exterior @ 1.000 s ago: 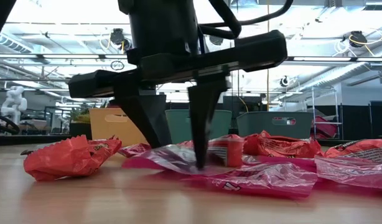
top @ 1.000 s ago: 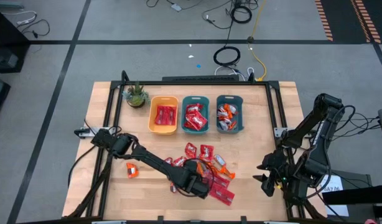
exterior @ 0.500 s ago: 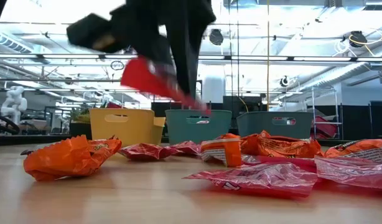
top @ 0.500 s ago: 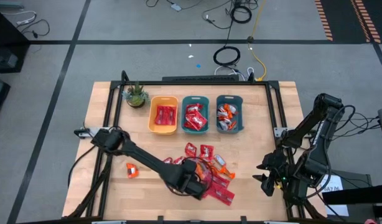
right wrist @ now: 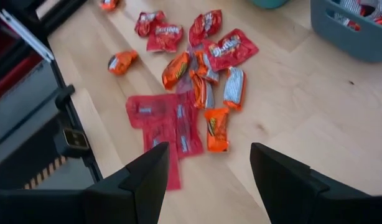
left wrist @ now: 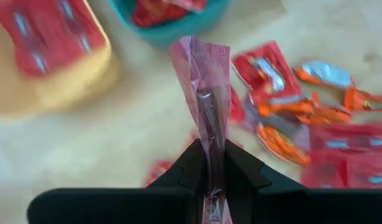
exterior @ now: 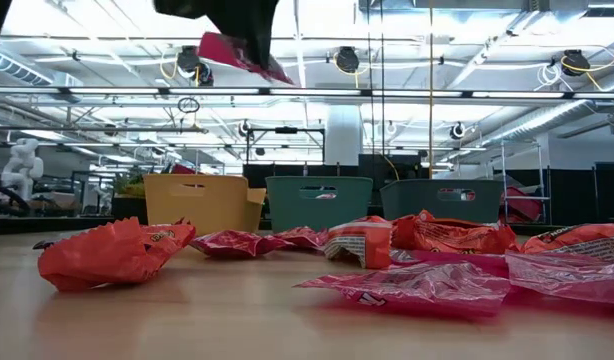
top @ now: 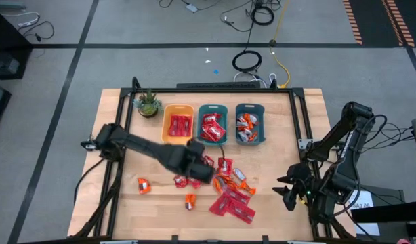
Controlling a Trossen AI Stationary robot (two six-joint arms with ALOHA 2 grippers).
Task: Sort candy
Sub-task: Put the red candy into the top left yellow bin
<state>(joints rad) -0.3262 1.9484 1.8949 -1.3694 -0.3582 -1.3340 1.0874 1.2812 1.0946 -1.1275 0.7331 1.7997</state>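
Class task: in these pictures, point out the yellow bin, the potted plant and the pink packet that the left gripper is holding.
yellow bin (top: 167, 140): high view, on its front left rim.
potted plant (top: 148, 103): high view, on its green leaves.
pink packet (left wrist: 206, 81): left wrist view, on its middle above the jaws.

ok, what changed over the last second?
The left gripper closed on a long pink packet from the pile, lifted it off the table and carried it toward the bins, now near the yellow bin. The rest of the candy pile, the stray orange piece and the open right gripper, parked by the table's right edge, stayed as they were.
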